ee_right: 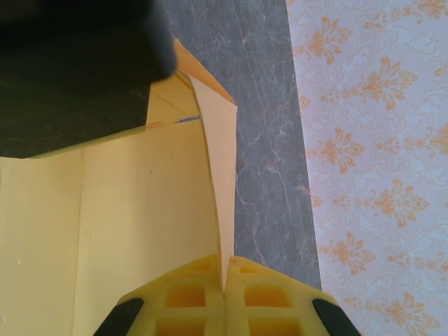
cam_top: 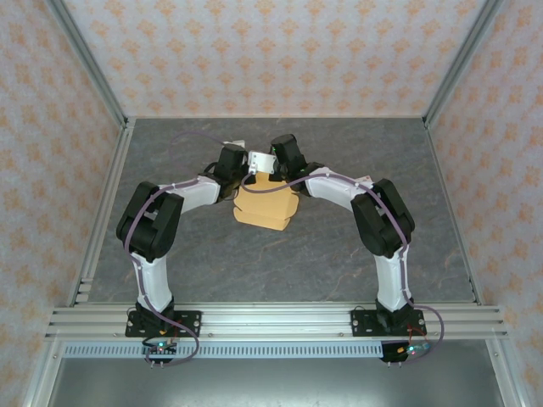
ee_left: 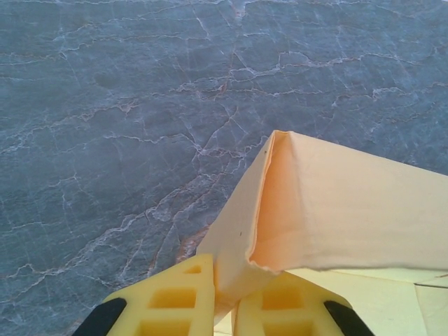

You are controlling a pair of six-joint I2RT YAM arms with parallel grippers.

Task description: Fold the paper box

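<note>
Your top camera is looking down from high above the near edge at the whole table. Both wrist cameras are sitting close to the box, which the top one is seeing too. The right one is also catching the wall.

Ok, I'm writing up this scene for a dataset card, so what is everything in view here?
paper box: one, light orange-tan, mid-table between the two grippers, partly folded
table: one, grey marbled, under the box
walls: three, pale with an orange pattern, around the table
metal rail: one, silver, near edge, carrying the arm bases
left arm: one, white and black, reaching in to the box
right arm: one, white and black, reaching in to the box
left gripper: one, yellow fingers, pinching a creased flap of the box
right gripper: one, yellow fingers, shut on a thin flap edge
</note>
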